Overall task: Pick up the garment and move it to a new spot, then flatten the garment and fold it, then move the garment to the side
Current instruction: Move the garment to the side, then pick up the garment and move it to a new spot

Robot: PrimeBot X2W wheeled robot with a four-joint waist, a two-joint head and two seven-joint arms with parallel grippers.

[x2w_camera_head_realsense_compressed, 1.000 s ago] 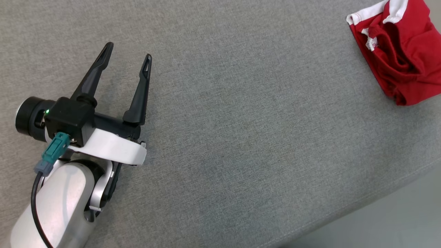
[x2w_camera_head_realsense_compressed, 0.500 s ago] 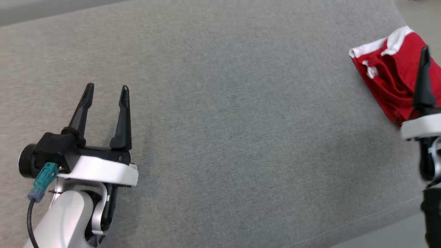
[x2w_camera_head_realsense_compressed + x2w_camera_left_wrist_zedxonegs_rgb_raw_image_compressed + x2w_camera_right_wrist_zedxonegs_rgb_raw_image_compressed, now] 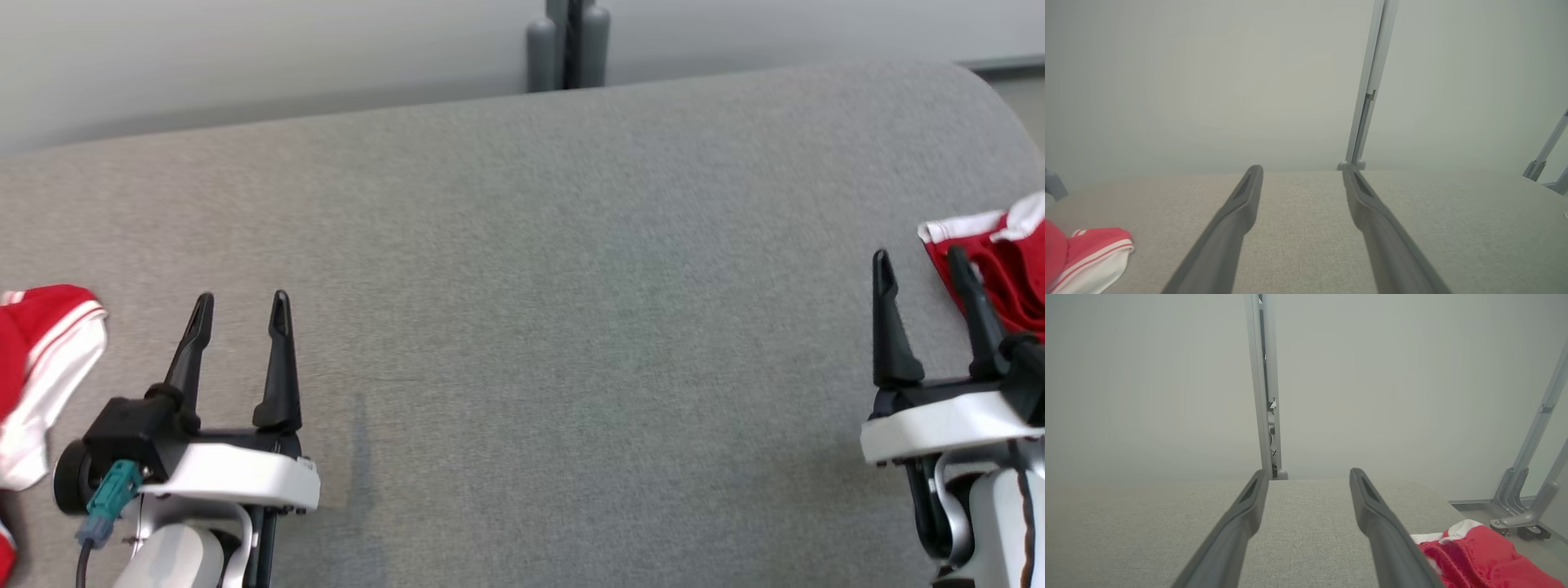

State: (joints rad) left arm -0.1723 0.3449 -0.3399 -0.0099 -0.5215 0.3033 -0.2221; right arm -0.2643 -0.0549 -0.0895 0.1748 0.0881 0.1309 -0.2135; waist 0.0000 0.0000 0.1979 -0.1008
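A crumpled red garment with white trim [image 3: 1008,265] lies at the right edge of the grey cushioned surface [image 3: 555,310]; it appears again at the lower right of the right wrist view [image 3: 1482,555]. My right gripper [image 3: 918,256] hovers open just left of it, its right finger overlapping the cloth's edge, and holds nothing [image 3: 1308,473]. A second red and white garment [image 3: 41,359] lies at the far left [image 3: 1090,257]. My left gripper [image 3: 241,300] stands open and empty to the right of it [image 3: 1302,171].
A pale wall runs behind the surface's far edge, with a grey upright post [image 3: 569,45] at the middle. Grey metal frame legs [image 3: 1527,498] stand on the floor past the surface's right end. Bare fabric spans between the two grippers.
The head view has swung upward, so the wall, the post and the left garment now show. My right gripper has come further into view. Both grippers stay open.
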